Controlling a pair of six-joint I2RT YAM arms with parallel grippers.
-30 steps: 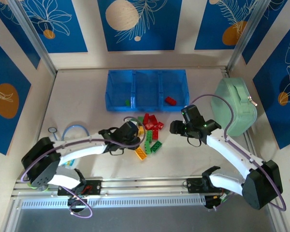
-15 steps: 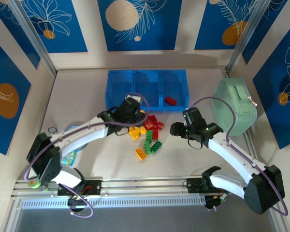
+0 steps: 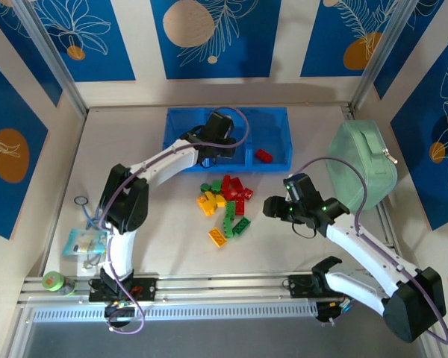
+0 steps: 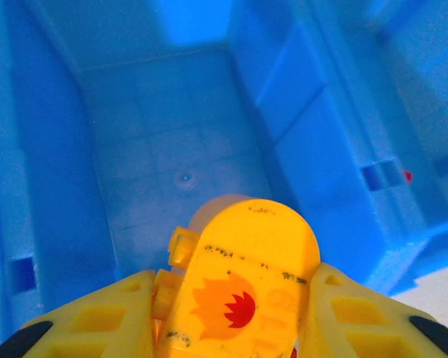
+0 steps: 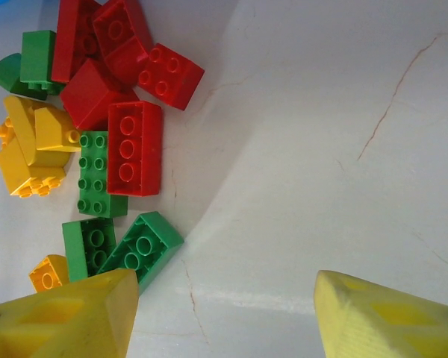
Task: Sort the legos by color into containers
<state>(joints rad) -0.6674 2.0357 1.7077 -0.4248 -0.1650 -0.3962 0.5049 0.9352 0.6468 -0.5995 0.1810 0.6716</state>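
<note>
My left gripper [image 3: 222, 146] hangs over the middle compartment of the blue tray [image 3: 181, 139], shut on a yellow lego. In the left wrist view that yellow lego [image 4: 248, 262] carries a flame sticker and sits between my yellow fingers [image 4: 97, 317], above the bare tray floor [image 4: 172, 160]. A red lego [image 3: 263, 155] lies in the right compartment. The loose legos [image 3: 225, 203] lie in a pile in front of the tray. My right gripper [image 3: 278, 208] stands open just right of the pile. In the right wrist view a green lego [image 5: 140, 246] lies near its left finger and a red lego [image 5: 134, 146] further off.
A mint-green zip case [image 3: 362, 165] stands at the right, close behind my right arm. A blue cable loop [image 3: 82, 201], a small packet [image 3: 84, 242] and a green-lidded jar [image 3: 52, 281] lie at the near left. The frame walls close in the table on three sides.
My left arm has swung from the pile's near-left side up to the tray with the yellow lego. My right gripper has drifted slightly toward the near edge, still open.
</note>
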